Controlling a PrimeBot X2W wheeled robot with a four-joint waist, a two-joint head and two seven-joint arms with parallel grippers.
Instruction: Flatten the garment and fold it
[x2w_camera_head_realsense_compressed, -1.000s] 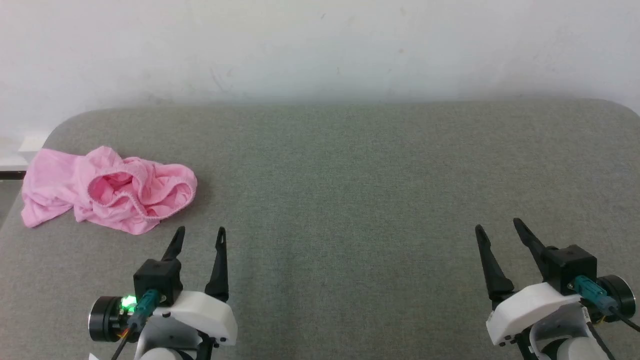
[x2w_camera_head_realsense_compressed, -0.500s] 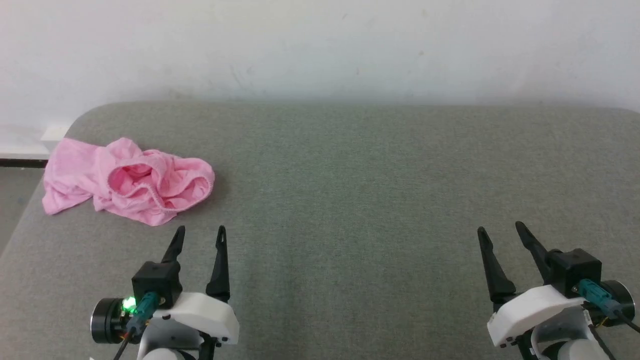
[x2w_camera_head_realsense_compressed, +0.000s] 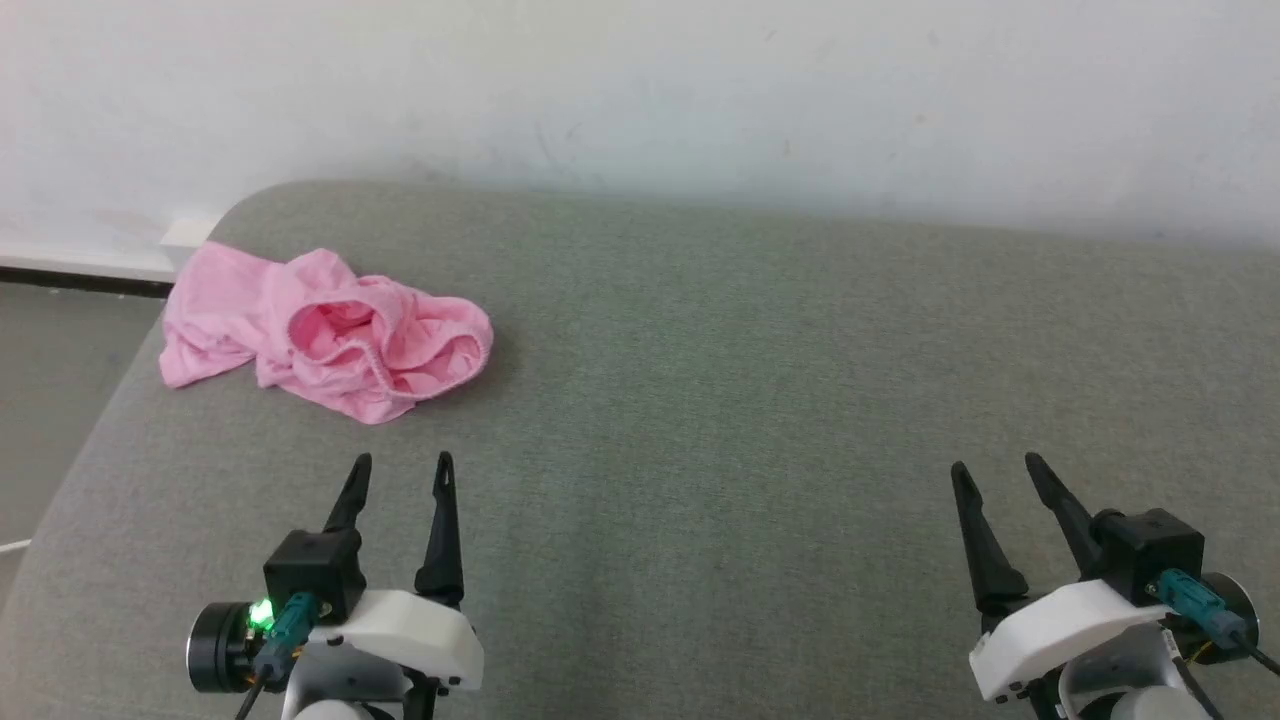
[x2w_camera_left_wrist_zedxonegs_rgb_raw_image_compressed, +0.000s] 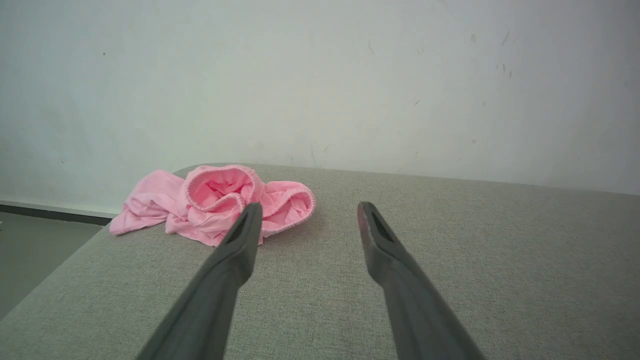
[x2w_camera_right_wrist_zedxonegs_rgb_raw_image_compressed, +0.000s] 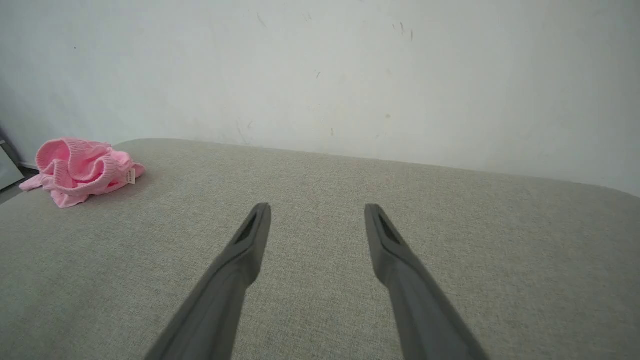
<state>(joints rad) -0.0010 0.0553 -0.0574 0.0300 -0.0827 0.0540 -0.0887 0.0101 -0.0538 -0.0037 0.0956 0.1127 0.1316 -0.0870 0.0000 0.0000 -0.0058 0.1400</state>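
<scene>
While spread apart and empty, bring dark two-fingered left gripper (x2w_camera_head_realsense_compressed: 402, 458) and right gripper (x2w_camera_head_realsense_compressed: 994, 462) onto crumpled light-pink cloth garment (x2w_camera_head_realsense_compressed: 340, 340), pinching ruffled rim (x2w_camera_head_realsense_compressed: 375, 355) at opposite sides.

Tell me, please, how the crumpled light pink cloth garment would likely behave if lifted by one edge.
The crumpled light pink cloth garment would probably hang limp, since it lies in soft sagging folds. It looks light, being thin cloth. Its ruffled elastic opening may stretch when pinched.

One pink garment (x2w_camera_head_realsense_compressed: 330, 335) lay on one grey worktop (x2w_camera_head_realsense_compressed: 750, 380). Over it were two grippers, left gripper (x2w_camera_head_realsense_compressed: 400, 463) and right gripper (x2w_camera_head_realsense_compressed: 995, 465), each with two dark fingers (x2w_camera_head_realsense_compressed: 440, 530).
</scene>
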